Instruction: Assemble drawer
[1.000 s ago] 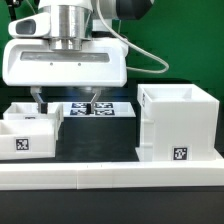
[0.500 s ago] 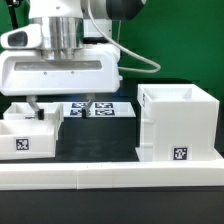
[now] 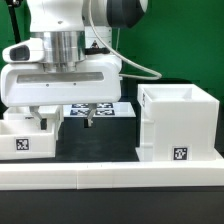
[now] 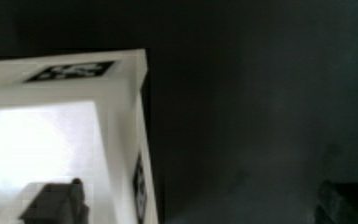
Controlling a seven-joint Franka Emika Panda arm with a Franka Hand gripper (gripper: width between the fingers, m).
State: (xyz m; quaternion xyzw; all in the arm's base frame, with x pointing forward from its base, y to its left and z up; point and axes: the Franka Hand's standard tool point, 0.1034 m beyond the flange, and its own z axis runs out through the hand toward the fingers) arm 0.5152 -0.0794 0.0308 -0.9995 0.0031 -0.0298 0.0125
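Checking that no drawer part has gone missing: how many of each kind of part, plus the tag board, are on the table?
shell: 1
trays: 2 (front tray, rear tray)
marker board: 1
Total: 4

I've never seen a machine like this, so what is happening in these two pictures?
This is a robot arm with a two-fingered hand. One picture comes from a camera standing off the arm. The dark one comes from a camera on its wrist, looking down past the fingers. On the black table lie white drawer parts: a tall box-like shell and a small tray, each with a black-and-white tag, and another small tray. The flat marker board is no drawer part. The hand is open and holds nothing: one finger hangs above a tray, the other above bare table.
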